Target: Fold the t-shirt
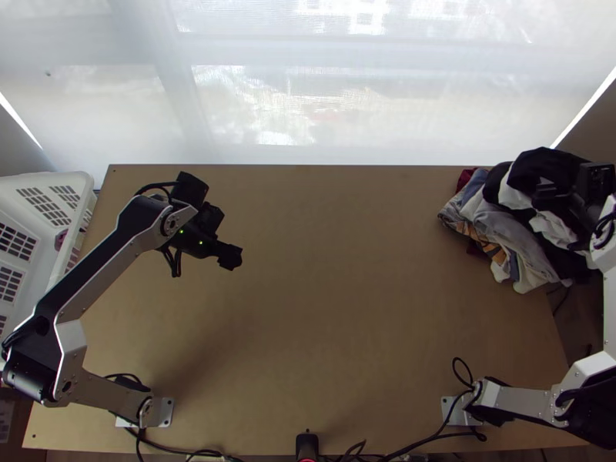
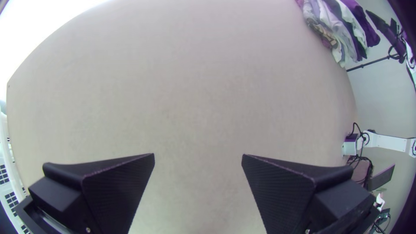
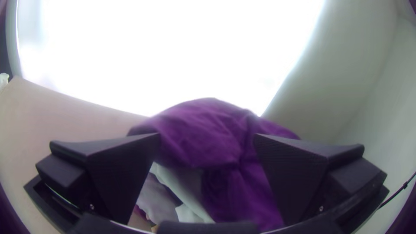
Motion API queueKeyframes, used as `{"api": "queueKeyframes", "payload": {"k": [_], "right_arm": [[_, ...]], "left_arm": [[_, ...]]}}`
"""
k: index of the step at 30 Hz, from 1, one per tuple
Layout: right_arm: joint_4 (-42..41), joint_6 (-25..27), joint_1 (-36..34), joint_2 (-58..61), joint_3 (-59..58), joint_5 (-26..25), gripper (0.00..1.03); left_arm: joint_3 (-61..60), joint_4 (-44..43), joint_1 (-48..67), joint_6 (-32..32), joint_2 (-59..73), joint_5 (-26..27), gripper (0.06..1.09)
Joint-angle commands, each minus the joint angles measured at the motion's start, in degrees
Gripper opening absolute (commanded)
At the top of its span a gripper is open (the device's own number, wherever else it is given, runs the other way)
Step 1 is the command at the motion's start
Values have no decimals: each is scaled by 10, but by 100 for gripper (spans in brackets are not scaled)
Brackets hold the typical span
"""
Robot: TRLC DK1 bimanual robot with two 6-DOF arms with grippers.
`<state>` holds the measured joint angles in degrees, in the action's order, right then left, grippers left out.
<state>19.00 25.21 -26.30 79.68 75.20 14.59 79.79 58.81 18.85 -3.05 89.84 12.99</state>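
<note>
Upper right, top view: heaped clothes (image 1: 500, 223), bunched on the table (image 1: 331, 308); cannot tell which piece is the t-shirt. Right gripper (image 1: 545, 189) at the heap; right wrist view adds fingers spread, dark cloth (image 3: 203, 138) between them. Left gripper (image 1: 231, 258), upper left, above table; left wrist view adds fingers spread.
</note>
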Motion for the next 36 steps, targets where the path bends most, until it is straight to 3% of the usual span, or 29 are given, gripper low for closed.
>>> {"api": "queueKeyframes", "payload": {"k": [1, 9, 15, 29, 36], "right_arm": [[21, -28, 32, -15, 86, 1, 99], [-45, -39, 30, 133, 133, -42, 99], [-78, -43, 38, 213, 54, -54, 99], [-213, -46, 64, 243, -166, -80, 99], [-218, -46, 64, 196, -161, -79, 99]], "left_arm": [[-3, -1, 0, 0, -1, 0, 104], [-38, -2, 5, 7, -22, 0, 104], [-85, -3, -6, 5, -52, -1, 104], [-122, -9, -10, 12, -64, 0, 104], [-119, -11, -8, 15, -62, 0, 104]]}}
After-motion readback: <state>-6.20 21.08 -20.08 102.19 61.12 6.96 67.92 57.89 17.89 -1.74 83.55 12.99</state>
